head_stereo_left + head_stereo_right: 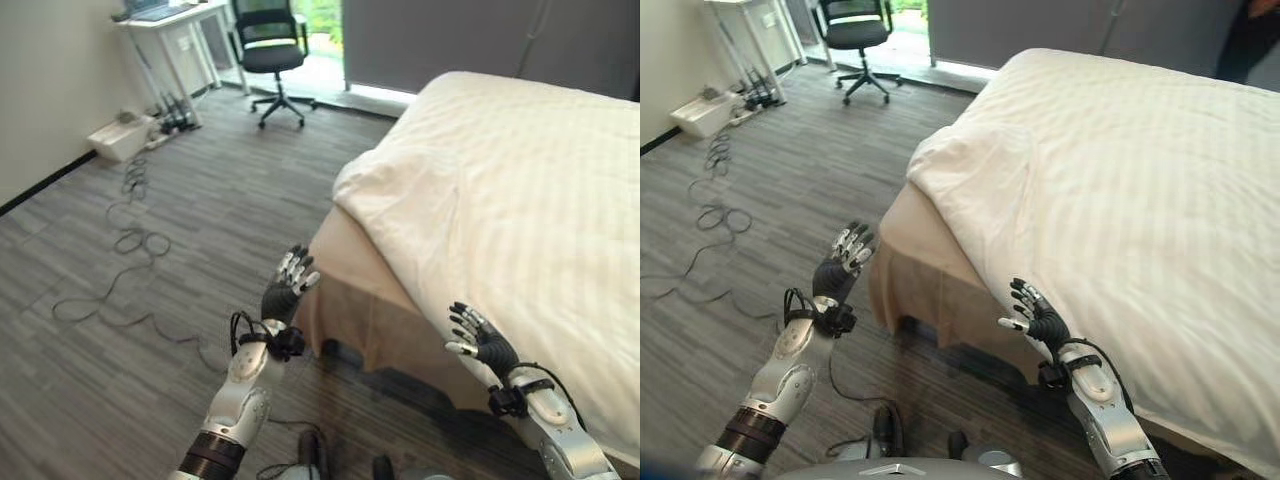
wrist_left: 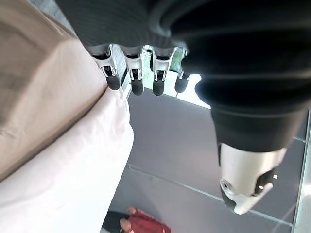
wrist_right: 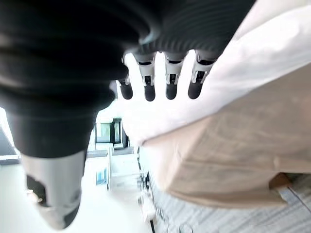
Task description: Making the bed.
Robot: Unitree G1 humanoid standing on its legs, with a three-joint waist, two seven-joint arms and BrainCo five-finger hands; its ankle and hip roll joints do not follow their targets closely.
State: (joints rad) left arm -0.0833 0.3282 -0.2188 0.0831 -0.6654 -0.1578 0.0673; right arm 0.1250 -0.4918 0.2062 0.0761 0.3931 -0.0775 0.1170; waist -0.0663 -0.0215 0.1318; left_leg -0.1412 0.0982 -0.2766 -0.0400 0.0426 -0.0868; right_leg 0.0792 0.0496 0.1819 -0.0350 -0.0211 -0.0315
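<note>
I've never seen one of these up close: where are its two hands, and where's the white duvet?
left hand [image 1: 283, 296], left eye view, back of hand.
right hand [image 1: 487, 342], left eye view, back of hand.
white duvet [image 1: 520, 190], left eye view, its top surface.

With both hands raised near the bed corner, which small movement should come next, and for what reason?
Probably move the right hand forward onto the white duvet edge. Both hands are open and hold nothing, and the duvet is pulled back at the corner, leaving the beige mattress bare. The left hand hangs over the floor, beside that corner.
</note>
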